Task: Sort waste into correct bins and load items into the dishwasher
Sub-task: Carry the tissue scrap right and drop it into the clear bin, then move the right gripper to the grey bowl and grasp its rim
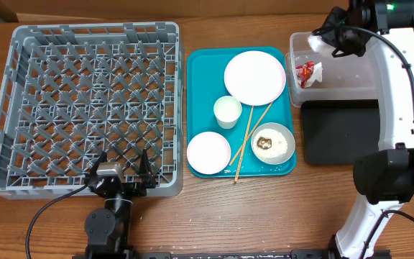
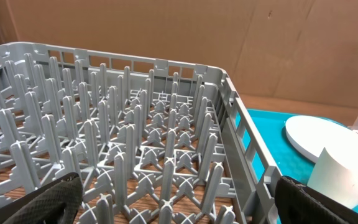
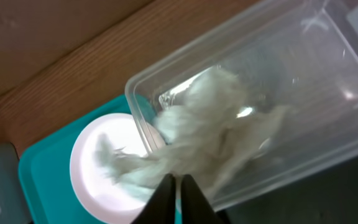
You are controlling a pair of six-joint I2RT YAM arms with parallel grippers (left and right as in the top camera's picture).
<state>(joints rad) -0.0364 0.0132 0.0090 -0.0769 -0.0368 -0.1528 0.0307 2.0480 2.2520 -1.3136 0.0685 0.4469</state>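
My right gripper (image 1: pixel 334 37) (image 3: pixel 178 186) is shut on a blurred white crumpled paper (image 3: pixel 204 137) over the left end of the clear tub (image 1: pixel 351 80) (image 3: pixel 303 93). A red-and-white wrapper (image 1: pixel 306 72) lies in that tub. The black tray (image 1: pixel 340 133) sits just in front of it. On the teal tray (image 1: pixel 201 65) are the plate (image 1: pixel 255 77), a white cup (image 1: pixel 227 111), an empty bowl (image 1: pixel 208 152), a bowl with rice and a brown lump (image 1: pixel 272 142), and two chopsticks (image 1: pixel 254 137). My left gripper (image 1: pixel 121 171) (image 2: pixel 179 208) is open at the near edge of the grey rack (image 1: pixel 85 108) (image 2: pixel 135 124).
The rack holds nothing between its pegs. The left wrist view shows the cup (image 2: pixel 347 174) and the plate (image 2: pixel 316 134) to the right of the rack wall. The right arm's white body (image 1: pixel 401 108) stands along the table's right side. Cardboard lines the back.
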